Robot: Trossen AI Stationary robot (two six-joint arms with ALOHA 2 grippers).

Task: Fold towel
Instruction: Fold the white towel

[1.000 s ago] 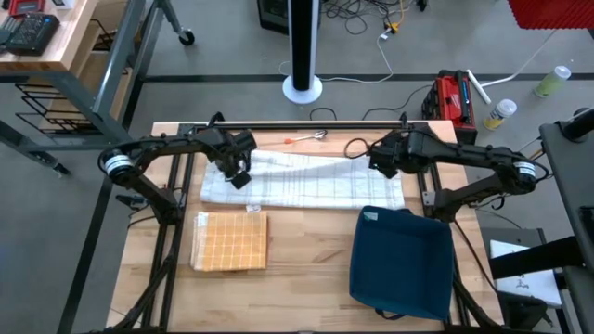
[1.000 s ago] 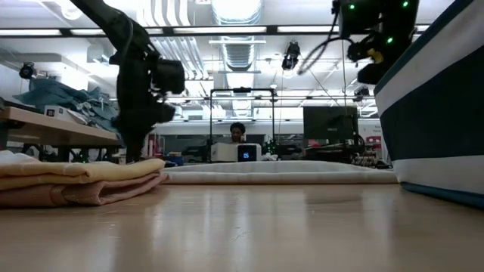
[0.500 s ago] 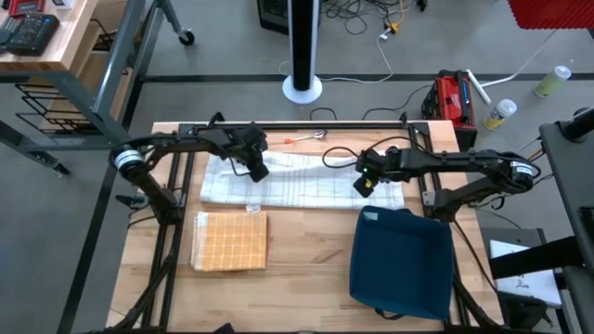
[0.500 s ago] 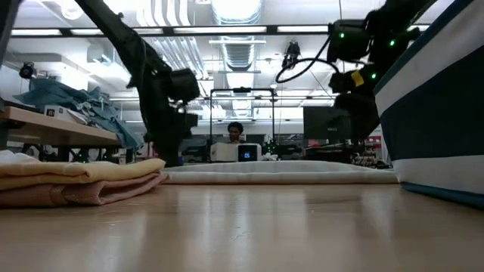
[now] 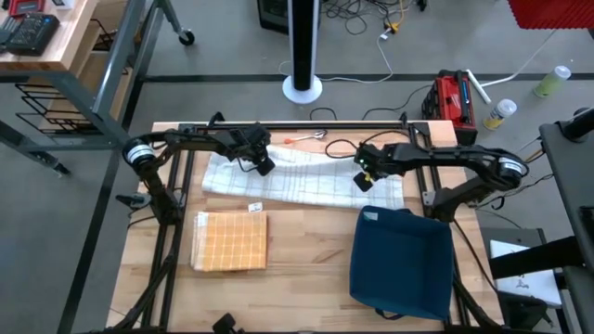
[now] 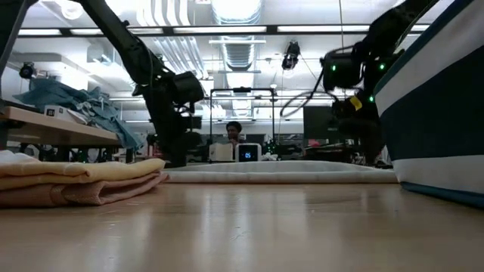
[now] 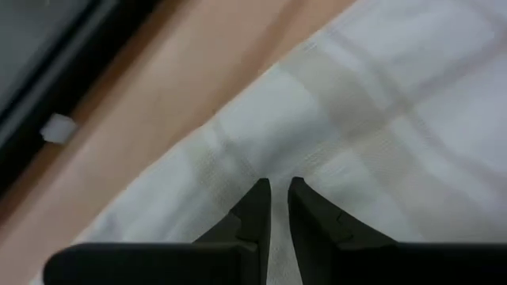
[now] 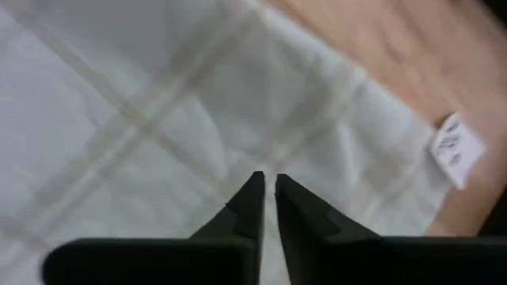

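Towel [image 5: 302,178]: spread on table [image 5: 306,260], under both hands. Left hand [image 7: 279,190] shut just above cloth; right hand [image 8: 268,184] nearly closed, still above it too. Right wrist shows label [image 8: 453,149] beyond that hand.

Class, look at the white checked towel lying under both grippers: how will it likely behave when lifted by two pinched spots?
The white checked towel looks thin and wrinkled, so it will probably sag between the left gripper and the right gripper. It seems light. Its free edges may drag on the table.
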